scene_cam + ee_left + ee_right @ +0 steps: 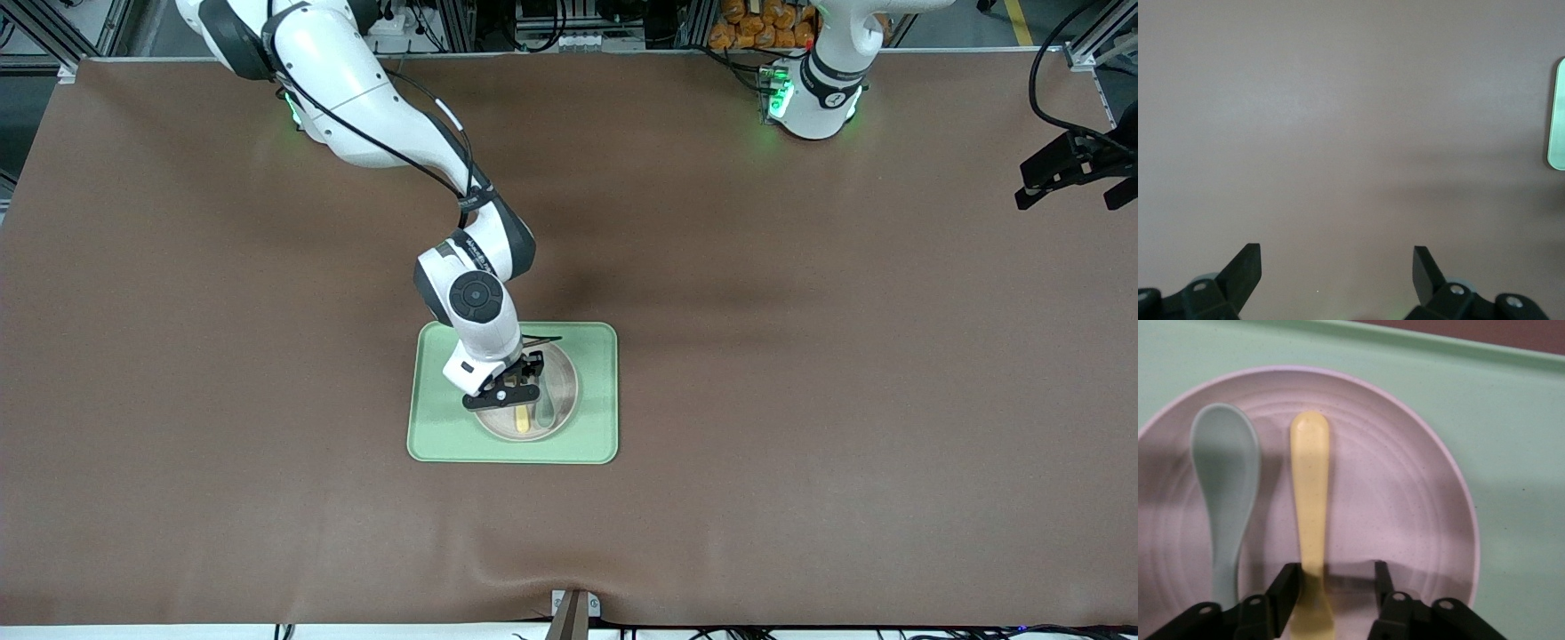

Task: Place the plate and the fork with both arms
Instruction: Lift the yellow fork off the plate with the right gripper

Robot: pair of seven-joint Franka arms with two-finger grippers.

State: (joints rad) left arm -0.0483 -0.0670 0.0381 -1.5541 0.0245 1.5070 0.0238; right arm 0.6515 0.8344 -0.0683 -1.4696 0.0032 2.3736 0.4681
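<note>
Nearest the front camera lies the tray [596,444], a flat, round-cornered rectangle of matte light green on the brown bench [800,356]. On it sits the plate [1418,507], round, shallow and off-white, with faint concentric rings and a low rim. Lying in the plate, side by side, are the fork [1310,487], smooth pale-yellow plastic, and a grey-green spoon [1225,493]. The right gripper [1335,583] is down over the plate, jaws narrowed around the fork's handle; a firm grip cannot be told. The left gripper [1337,263] waits over bare bench, jaws wide.
</note>
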